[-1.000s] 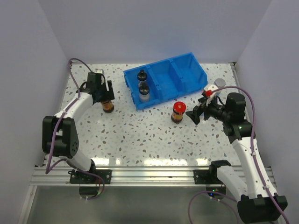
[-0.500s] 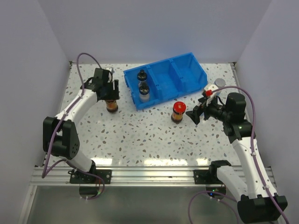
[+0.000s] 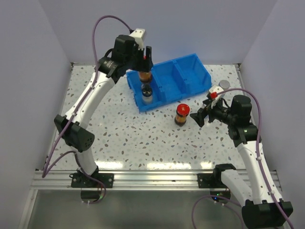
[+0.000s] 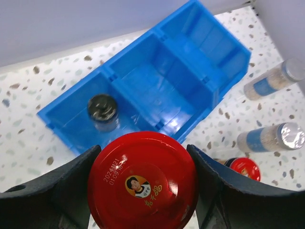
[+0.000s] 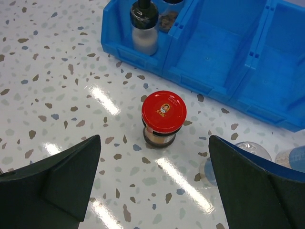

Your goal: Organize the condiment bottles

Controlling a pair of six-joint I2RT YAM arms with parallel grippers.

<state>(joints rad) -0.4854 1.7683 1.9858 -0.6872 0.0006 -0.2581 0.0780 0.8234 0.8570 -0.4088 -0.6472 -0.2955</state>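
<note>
My left gripper (image 3: 144, 66) is shut on a red-capped jar (image 3: 145, 76) with brown contents and holds it in the air over the left end of the blue bin (image 3: 187, 76). In the left wrist view its red cap (image 4: 143, 179) fills the space between the fingers. Two black-capped bottles stand in the bin's left compartment (image 4: 71, 121); the held jar hides whatever lies behind it. A second red-capped jar (image 3: 181, 114) stands on the table in front of the bin. My right gripper (image 3: 198, 117) is open, close to that jar's (image 5: 163, 117) right side and apart from it.
Two silver-capped bottles (image 4: 274, 78) (image 4: 269, 138) stand on the table right of the bin, near the right arm. The bin's middle (image 4: 157, 81) and right compartments (image 4: 209, 45) hold nothing. White walls close in the table on the left, back and right.
The left gripper shut on the red-capped jar at the table's left, lifted it and carried it right to above the bin's left compartment. The right arm has not moved.
</note>
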